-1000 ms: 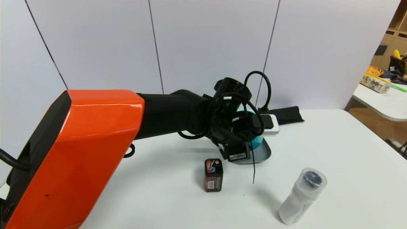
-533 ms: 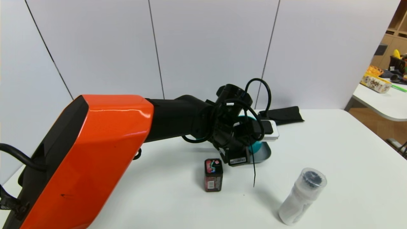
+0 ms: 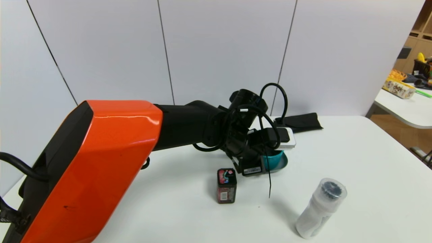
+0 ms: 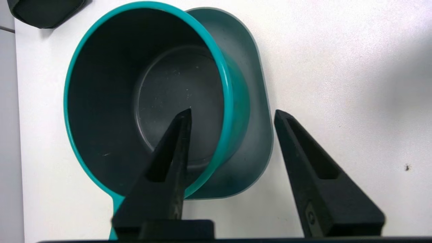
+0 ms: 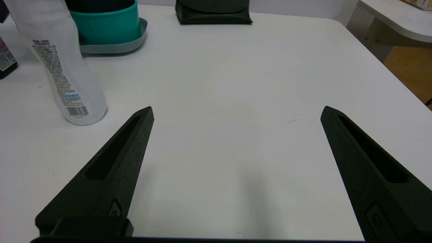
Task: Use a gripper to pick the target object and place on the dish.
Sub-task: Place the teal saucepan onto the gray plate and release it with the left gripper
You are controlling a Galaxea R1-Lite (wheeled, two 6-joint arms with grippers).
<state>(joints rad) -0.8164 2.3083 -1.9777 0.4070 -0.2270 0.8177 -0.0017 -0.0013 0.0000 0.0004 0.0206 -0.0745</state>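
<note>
The teal saucepan point(image 4: 148, 84) with its dark inside stands upright on the grey-blue dish point(image 4: 253, 111); its handle point(image 4: 114, 216) pokes out past the dish edge. My left gripper point(image 4: 233, 112) hovers just above it, open and holding nothing. One finger is over the pan's inside, the other outside, past the dish rim. In the head view the left wrist covers most of the saucepan point(image 3: 272, 159) and dish point(image 3: 282, 163). My right gripper point(image 5: 236, 109) stays open over bare table, well short of the saucepan point(image 5: 104, 25) and dish point(image 5: 114, 49).
A black-and-red box point(image 3: 226, 185) stands just in front of the dish. A translucent bottle point(image 3: 320, 209) is nearer, to the right. A black folded pouch point(image 3: 300, 122) lies at the table's back edge. A second table stands off to the right.
The left arm came down over the first half second with the saucepan, then held still. The saucepan now sits lower, on the dish.
</note>
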